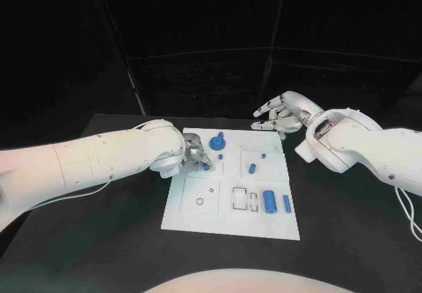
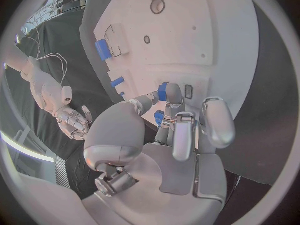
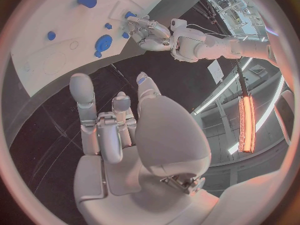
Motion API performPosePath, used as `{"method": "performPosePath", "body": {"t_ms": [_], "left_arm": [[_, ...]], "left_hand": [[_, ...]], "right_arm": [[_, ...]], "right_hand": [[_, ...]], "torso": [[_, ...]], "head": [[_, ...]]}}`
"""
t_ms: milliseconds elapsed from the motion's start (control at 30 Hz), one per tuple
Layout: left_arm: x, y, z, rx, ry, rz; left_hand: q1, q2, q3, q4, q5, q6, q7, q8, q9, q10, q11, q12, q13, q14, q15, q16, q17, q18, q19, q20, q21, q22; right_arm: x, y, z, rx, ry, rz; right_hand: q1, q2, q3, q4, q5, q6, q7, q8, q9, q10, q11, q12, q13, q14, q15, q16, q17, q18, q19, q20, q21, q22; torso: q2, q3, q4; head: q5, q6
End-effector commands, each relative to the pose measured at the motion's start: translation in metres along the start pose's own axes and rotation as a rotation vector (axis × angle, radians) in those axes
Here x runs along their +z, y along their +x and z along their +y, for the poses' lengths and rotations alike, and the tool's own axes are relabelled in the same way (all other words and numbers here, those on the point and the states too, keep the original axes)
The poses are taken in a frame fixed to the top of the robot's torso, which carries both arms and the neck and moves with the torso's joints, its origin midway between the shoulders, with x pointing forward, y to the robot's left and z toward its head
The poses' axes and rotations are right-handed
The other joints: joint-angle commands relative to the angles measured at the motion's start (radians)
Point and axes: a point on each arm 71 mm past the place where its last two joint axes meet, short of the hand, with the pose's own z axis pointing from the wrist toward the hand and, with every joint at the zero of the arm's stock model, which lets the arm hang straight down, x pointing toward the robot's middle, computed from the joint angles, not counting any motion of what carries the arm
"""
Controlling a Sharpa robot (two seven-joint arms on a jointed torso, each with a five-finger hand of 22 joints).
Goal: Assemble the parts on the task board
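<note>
The white task board (image 1: 264, 227) lies in the middle of the black table. My left hand (image 1: 194, 152) is over the board's left side and pinches a small blue part (image 2: 163, 91) between thumb and a finger, just above the board (image 2: 219, 40). A round blue piece (image 1: 218, 144) stands near the board's far edge. A short blue peg (image 1: 252, 168) lies mid-board. Two blue cylinders (image 1: 269, 199) lie side by side toward the near right. My right hand (image 1: 282, 113) hovers off the board's far right corner, fingers apart (image 3: 119, 130), holding nothing.
Two small rectangular slots (image 1: 239, 198) sit left of the cylinders. Round holes (image 1: 200, 201) mark the board's near left square. Bare black table (image 1: 97, 244) surrounds the board on both sides. The right forearm (image 1: 360, 146) lies beside the board's right edge.
</note>
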Motion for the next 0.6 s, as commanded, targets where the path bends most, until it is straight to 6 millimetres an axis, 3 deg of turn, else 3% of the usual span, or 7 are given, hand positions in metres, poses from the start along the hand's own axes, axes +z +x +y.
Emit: {"method": "performPosePath", "body": {"t_ms": [33,600], "left_arm": [[0.0015,0.0007,0.0013,-0.028,0.002,-0.036],[0.0020,0.0063,0.0043,-0.001,-0.030,0.015]], "left_hand": [[0.011,0.001,0.158,-0.151,0.005,0.001,-0.008,-0.001,-0.002,0.009,-0.004,0.006,0.001,0.093,-0.009,-0.002,0.220,-0.007,0.005,-0.001,0.003,0.001],[0.007,-0.003,0.161,-0.148,0.005,0.001,-0.009,0.003,0.000,0.011,-0.005,0.009,0.003,0.093,-0.010,-0.002,0.220,-0.007,0.006,-0.002,0.003,0.002]], "right_arm": [[0.0002,-0.0009,0.0008,0.002,-0.005,0.001],[0.0013,-0.0004,0.0005,0.002,-0.004,0.004]], "right_hand": [[-0.001,0.009,-0.001,0.007,0.004,-0.008,0.000,0.007,0.000,-0.002,-0.002,0.003,-0.001,0.106,-0.003,0.002,0.263,0.008,0.007,0.003,-0.006,-0.001],[-0.001,0.010,-0.002,0.009,0.005,-0.008,0.000,0.007,0.000,-0.003,-0.002,0.003,-0.002,0.106,-0.003,0.002,0.263,0.008,0.007,0.003,-0.007,-0.002]], "torso": [[0.001,-0.0012,-0.0019],[0.001,-0.0003,-0.0017]], "head": [[0.001,-0.002],[-0.003,-0.006]]}}
